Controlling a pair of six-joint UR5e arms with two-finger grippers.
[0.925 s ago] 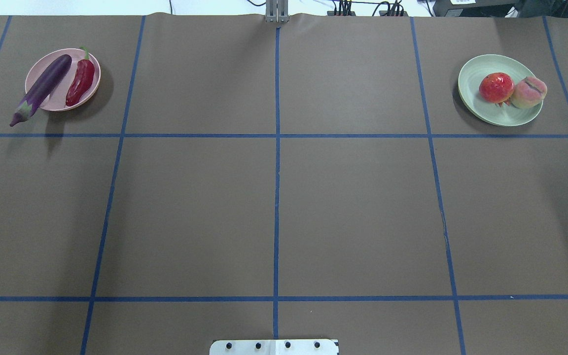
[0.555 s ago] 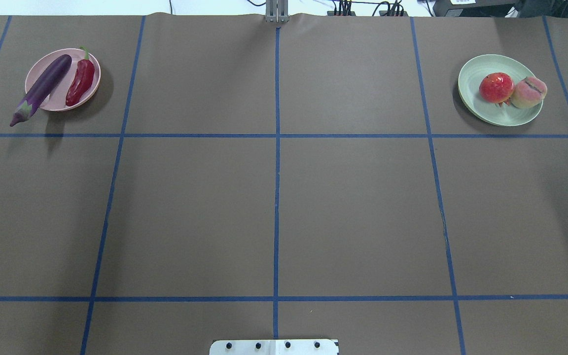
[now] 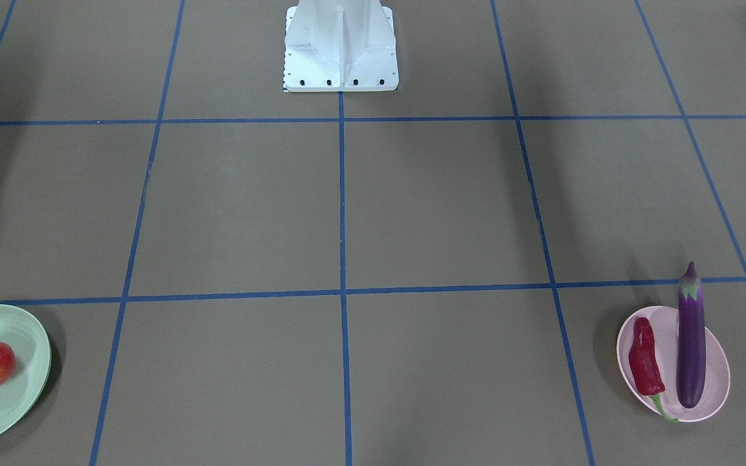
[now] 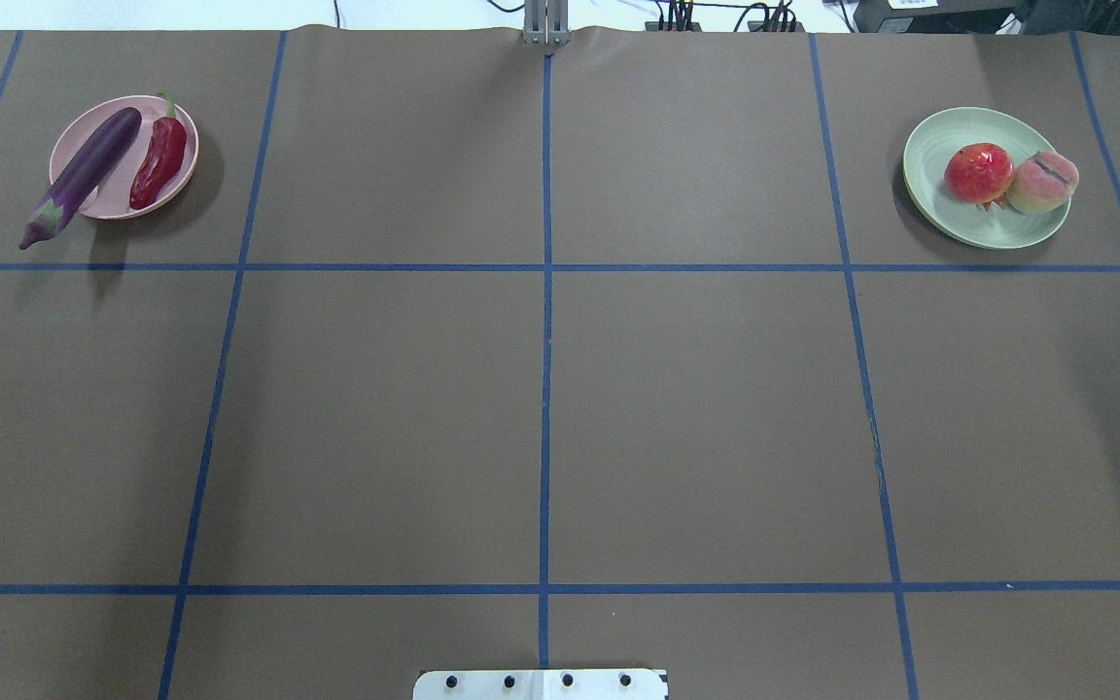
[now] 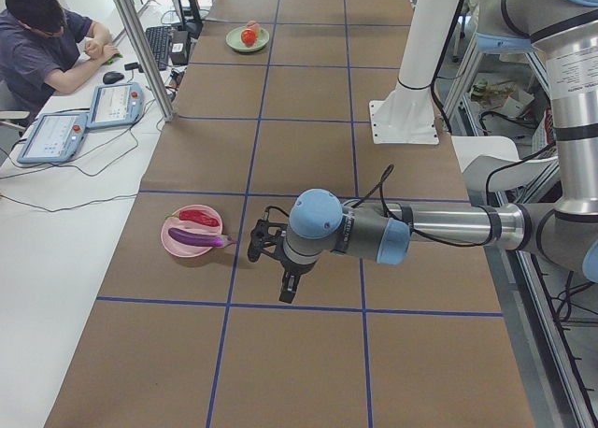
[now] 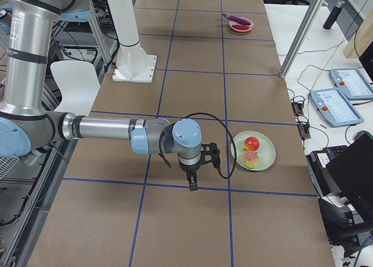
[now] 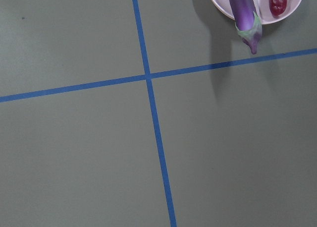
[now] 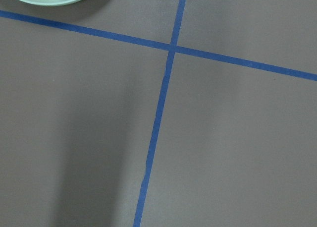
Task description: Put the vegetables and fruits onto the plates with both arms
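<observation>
The purple eggplant point(image 4: 84, 175) and the red chili pepper point(image 4: 158, 162) lie on the pink plate point(image 4: 122, 190) at the far left; the eggplant's cap end hangs over the rim. The red-orange fruit point(image 4: 978, 172) and the peach-like fruit point(image 4: 1041, 182) sit on the mint green plate point(image 4: 939, 136) at the far right. My left gripper point(image 5: 285, 292) hangs above the table near the pink plate point(image 5: 173, 246), holding nothing. My right gripper point(image 6: 192, 182) hangs near the green plate point(image 6: 265, 153), also holding nothing. I cannot tell whether either is open or shut.
The white fixed base point(image 4: 541, 684) stands at the near middle edge. Blue tape lines point(image 4: 545, 267) divide the brown table. An operator point(image 5: 42, 35) sits at a side desk with tablets point(image 5: 112, 106) beyond the table's far edge.
</observation>
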